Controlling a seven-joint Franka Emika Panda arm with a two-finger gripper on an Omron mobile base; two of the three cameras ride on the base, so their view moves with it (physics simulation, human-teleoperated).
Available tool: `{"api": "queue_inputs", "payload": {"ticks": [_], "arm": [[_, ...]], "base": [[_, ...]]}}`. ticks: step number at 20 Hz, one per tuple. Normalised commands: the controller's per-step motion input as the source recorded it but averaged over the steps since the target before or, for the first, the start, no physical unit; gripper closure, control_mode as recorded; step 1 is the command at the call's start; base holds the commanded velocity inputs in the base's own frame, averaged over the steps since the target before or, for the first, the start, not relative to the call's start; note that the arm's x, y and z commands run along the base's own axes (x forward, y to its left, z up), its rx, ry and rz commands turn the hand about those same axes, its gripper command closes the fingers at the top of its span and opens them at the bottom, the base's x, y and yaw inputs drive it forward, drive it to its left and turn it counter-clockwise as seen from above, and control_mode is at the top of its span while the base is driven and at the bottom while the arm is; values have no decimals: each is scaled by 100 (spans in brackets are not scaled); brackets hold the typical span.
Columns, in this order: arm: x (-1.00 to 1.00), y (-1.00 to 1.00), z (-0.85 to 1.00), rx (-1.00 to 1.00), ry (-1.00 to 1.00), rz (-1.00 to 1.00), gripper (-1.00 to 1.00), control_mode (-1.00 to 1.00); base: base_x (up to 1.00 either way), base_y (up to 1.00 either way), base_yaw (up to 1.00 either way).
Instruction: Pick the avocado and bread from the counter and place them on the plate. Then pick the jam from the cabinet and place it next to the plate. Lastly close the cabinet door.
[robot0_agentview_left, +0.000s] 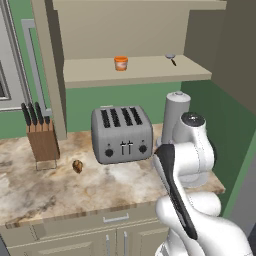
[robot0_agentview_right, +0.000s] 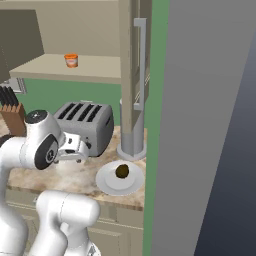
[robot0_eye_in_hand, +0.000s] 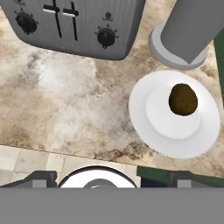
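Pincer (robot0_eye_in_hand: 112, 177) spread wide, gripping nothing, hovering above the counter (robot0_eye_in_hand: 65, 100) and looking straight down at it. In the hand view, finger tips (robot0_eye_in_hand: 41, 178) barely rising at the lower edge, far apart.

Ahead and to the right of the pincer in the hand view: plate (robot0_eye_in_hand: 205, 131), white, flat on the stone. On it, avocado (robot0_eye_in_hand: 183, 99), resting right of the dish's centre, well inside the rim. Same pairing in the right base view: avocado (robot0_agentview_right: 122, 171) on plate (robot0_agentview_right: 107, 184), to the right of and below the hand.

Straight ahead of the pincer: toaster (robot0_eye_in_hand: 74, 22), front face with knobs and levers toward the hand. Beyond the plate, ahead and to the right: grey cylindrical appliance (robot0_eye_in_hand: 188, 30) on a round base, just beside the plate.

Bread (robot0_agentview_left: 77, 166) lying on the counter well off to the left of the arm in the left base view, near the knife block (robot0_agentview_left: 42, 140), apart from the plate.

High above the pincer: cabinet (robot0_agentview_left: 135, 70) standing open, jam (robot0_agentview_left: 121, 63) upright on its shelf; a small dark utensil (robot0_agentview_left: 171, 59) farther right on the same shelf.
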Motion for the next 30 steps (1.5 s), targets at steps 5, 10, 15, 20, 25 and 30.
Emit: {"api": "queue_inputs", "payload": {"ticks": [5,10,15,20,25,30], "arm": [[-12,41,3,0,-4,0,-100,-100],[-2,41,0,0,-6,0,-100,-100],[7,30,-11,2,10,2,-100,-100],[8,38,-16,1,0,0,-100,-100],[1,49,-4,1,-1,-1,-100,-100],[1,44,-1,1,-2,-3,-100,-100]], "base": [[0,0,0],[0,0,0],[0,0,0],[0,0,0],[0,0,0],[0,0,0]]}}
